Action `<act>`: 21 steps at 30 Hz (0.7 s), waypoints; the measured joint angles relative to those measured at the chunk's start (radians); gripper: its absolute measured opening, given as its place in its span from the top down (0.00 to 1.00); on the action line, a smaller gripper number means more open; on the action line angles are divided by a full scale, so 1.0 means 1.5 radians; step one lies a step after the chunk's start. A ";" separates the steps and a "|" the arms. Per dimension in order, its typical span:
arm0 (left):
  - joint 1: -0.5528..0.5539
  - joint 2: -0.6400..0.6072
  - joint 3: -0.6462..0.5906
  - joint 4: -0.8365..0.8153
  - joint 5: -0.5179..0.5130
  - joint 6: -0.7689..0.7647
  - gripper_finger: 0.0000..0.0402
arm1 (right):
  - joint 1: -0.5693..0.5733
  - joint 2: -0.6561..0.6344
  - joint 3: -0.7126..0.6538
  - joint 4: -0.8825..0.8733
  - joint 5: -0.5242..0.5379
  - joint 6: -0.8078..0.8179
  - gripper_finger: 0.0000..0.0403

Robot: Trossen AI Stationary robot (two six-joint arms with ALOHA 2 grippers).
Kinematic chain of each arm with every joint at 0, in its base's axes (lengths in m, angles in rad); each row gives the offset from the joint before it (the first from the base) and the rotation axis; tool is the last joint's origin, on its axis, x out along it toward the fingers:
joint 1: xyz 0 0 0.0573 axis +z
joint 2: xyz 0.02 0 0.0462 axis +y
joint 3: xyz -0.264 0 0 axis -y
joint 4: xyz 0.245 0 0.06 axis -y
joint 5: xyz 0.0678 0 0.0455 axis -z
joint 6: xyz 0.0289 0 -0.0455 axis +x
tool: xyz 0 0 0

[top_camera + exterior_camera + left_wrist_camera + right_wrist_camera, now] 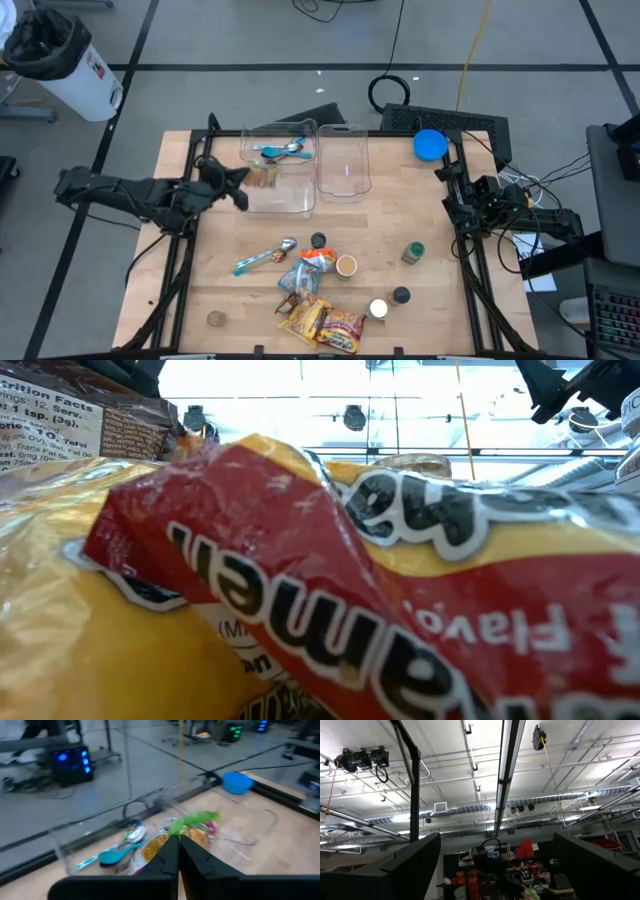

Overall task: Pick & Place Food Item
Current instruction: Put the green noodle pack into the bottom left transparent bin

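My left gripper (243, 186) is shut on a small food packet (262, 178) with a green end and orange print, over the left clear container (280, 190). In the left wrist view the packet (192, 826) sticks out past my fingertips (178, 844). Teal-handled spoons (283, 151) lie in that container's far part. A second clear container (343, 160) stands beside it. My right gripper (495, 870) is open, points up at the ceiling and touches nothing; its arm (490, 200) is folded at the table's right edge. My left gripper pinches the packet's near edge (175, 836) between its two fingers. The fingers come from the table's left side, slanting slightly down. The packet reaches out past the fingertips over the left container; whether it touches the container's floor I cannot tell.
A blue bowl (430, 144) sits at the far right. On the table's near half lie a teal spoon (265, 256), snack bags (322, 322), an orange packet (316, 260), small cups and jars (412, 252). A yellow-and-red bag (320, 580) fills the low view.
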 joint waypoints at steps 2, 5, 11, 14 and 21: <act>0.017 0.000 0.000 -0.030 0.000 -0.044 0.99 | 0.000 0.000 0.000 0.000 0.000 0.000 0.06; 0.035 0.006 -0.013 -0.059 0.000 -0.123 0.97 | 0.000 0.000 0.000 0.000 0.000 0.000 0.06; 0.055 0.037 -0.080 -0.028 0.015 -0.195 0.99 | 0.000 0.000 0.000 0.000 0.000 0.000 0.06; 0.067 0.051 -0.107 -0.010 0.015 -0.213 0.97 | 0.000 0.000 0.000 0.000 0.000 0.000 0.06; 0.103 0.072 -0.119 -0.005 0.012 -0.200 0.99 | 0.000 0.000 0.000 0.000 0.000 0.000 0.06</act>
